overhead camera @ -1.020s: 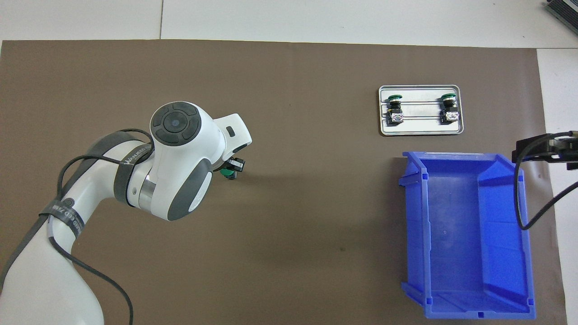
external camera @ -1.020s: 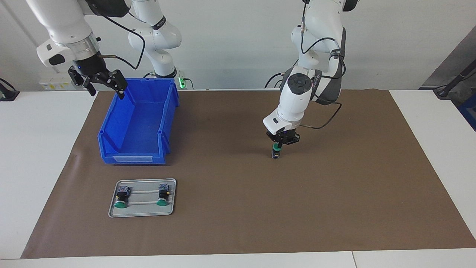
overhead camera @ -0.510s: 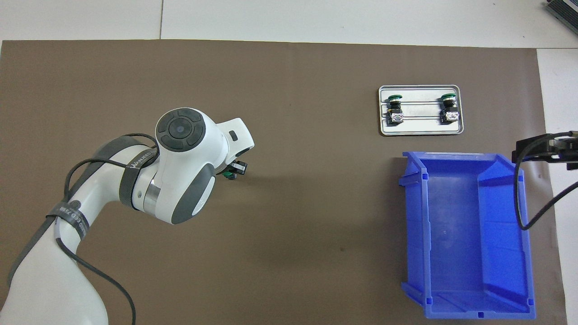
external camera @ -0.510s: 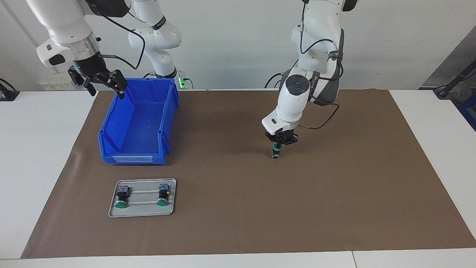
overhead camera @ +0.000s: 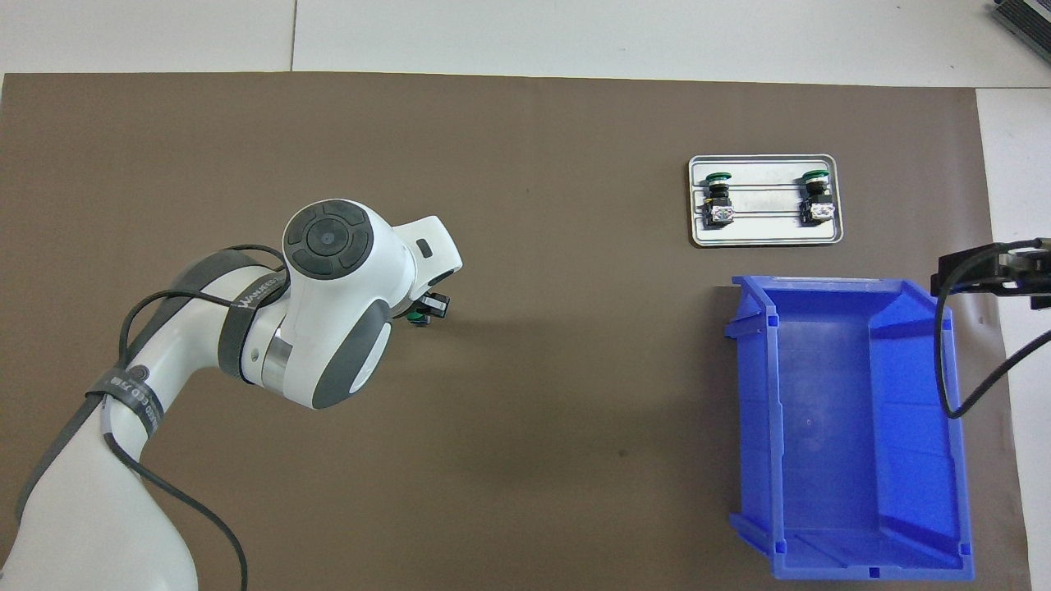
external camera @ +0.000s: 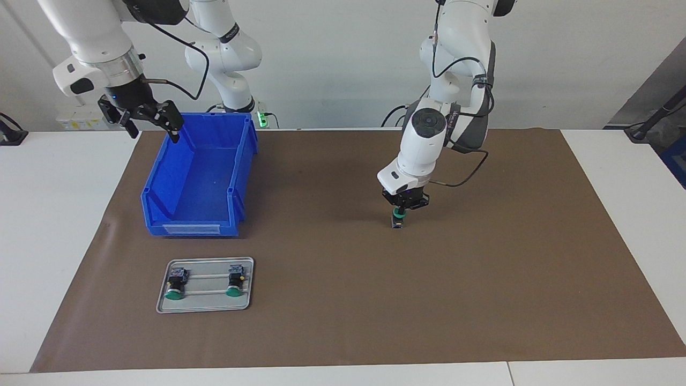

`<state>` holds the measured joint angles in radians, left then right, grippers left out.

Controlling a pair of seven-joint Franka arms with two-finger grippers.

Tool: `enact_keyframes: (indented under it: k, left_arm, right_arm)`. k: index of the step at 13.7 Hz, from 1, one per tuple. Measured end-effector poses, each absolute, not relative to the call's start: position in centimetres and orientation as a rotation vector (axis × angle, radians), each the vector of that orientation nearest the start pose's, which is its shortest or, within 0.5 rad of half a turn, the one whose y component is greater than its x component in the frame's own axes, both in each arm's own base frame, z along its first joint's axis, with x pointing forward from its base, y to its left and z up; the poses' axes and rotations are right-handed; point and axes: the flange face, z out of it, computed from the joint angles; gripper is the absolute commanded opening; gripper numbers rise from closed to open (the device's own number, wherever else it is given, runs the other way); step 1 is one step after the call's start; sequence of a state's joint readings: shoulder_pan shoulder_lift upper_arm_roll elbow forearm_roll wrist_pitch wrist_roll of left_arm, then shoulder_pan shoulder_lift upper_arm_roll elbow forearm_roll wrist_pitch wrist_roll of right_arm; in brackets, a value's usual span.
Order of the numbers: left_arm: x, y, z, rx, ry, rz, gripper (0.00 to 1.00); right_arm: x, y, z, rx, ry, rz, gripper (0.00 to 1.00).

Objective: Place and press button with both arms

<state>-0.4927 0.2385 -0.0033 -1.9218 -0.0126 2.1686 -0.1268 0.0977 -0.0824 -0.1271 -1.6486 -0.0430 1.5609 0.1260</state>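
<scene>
A button (external camera: 397, 220) with a green cap on top and its bluish end pointing down stands upright in the middle of the brown mat (external camera: 482, 279). My left gripper (external camera: 399, 213) is shut on it from above. Its lower end is at the mat or just above it; I cannot tell which. From overhead the left arm hides most of this, and only the green cap of the button (overhead camera: 417, 315) and a bit of the left gripper (overhead camera: 427, 309) show. My right gripper (external camera: 151, 126) hangs open and empty over the rim of the blue bin (external camera: 161, 177), on the side toward the tray, and shows again as the right gripper (overhead camera: 998, 271).
The blue bin (overhead camera: 952, 427) is empty, at the right arm's end of the mat. Farther from the robots than the bin lies a small metal tray (external camera: 206, 305), also the tray (overhead camera: 764, 239), holding two identical buttons (external camera: 174, 284) (external camera: 234, 281) on their sides.
The left arm has hardly moved, with the button still in its grip. The right arm has not moved.
</scene>
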Motion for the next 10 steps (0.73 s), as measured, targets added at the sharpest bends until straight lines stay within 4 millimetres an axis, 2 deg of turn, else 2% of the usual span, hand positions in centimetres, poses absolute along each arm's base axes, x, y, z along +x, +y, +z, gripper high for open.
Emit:
enact_keyframes:
  k: [10]
  left_arm:
    - [53.6, -28.97, 37.07, -3.106, 0.566, -0.021, 0.0]
  right_arm:
    - [52.7, -2.31, 63.12, -3.165, 0.246, 0.007, 1.0]
